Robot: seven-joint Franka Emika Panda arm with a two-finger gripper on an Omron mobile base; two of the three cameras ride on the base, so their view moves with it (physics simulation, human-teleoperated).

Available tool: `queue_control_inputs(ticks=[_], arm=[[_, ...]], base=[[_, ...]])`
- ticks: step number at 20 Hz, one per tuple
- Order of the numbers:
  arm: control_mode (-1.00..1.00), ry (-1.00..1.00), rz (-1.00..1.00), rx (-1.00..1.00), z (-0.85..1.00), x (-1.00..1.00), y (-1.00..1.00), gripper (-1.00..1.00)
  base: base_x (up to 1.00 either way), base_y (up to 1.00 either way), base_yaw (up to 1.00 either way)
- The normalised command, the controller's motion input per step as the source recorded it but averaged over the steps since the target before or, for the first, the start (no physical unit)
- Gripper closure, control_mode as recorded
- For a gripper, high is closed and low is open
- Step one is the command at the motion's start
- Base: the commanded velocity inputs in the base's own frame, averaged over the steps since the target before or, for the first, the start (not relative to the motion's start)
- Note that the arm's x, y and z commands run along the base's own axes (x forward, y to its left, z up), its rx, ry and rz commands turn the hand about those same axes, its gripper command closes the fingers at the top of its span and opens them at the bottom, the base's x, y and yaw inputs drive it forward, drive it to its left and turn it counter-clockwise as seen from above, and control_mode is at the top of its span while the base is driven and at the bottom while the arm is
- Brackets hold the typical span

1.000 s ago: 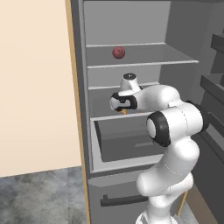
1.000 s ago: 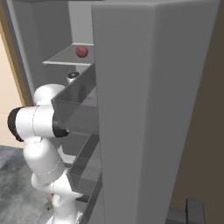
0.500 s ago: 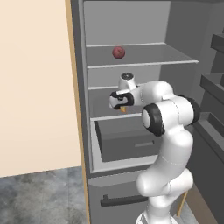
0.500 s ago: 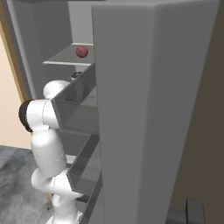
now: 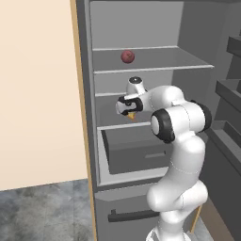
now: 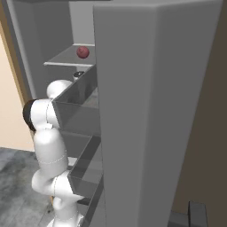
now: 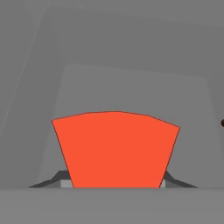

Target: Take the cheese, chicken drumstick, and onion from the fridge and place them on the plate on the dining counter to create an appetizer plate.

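Note:
The fridge (image 5: 141, 70) stands open. On its upper shelf sits the reddish-purple onion (image 5: 127, 56) (image 6: 82, 52). My gripper (image 5: 127, 111) reaches onto the middle shelf, where an orange bit of the cheese (image 5: 132, 115) shows below the hand. In the hand view the cheese's red rind (image 7: 116, 148) sits between the fingertips (image 7: 48, 182), which press on both its sides, so my gripper (image 7: 114, 183) is shut on it. A dark brown sliver (image 7: 222, 123) at the right edge may be the chicken drumstick. The plate and the dining counter are out of view.
A grey drawer (image 5: 136, 153) sits pushed in under the middle shelf, right below my forearm. A lower drawer with a bar handle (image 5: 136, 215) is shut. The open fridge door (image 6: 155, 111) with its shelves stands close on the right. A tan panel (image 5: 37, 94) flanks the left.
The hand has moved a little left and deeper onto the middle shelf, the elbow has risen, and the jaws have closed in on the cheese.

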Motion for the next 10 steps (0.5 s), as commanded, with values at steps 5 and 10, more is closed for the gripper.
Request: queue_control_inputs(ticks=[5, 10], arm=[[-1.00, -0.18, 0.00, 0.01, -0.04, -0.23, 0.00, 1.00], [-1.00, -0.28, 0.00, 0.01, 0.43, -0.85, 0.00, 1.00]], base=[[0.00, 0.00, 0.00], [0.00, 0.00, 0.00]])
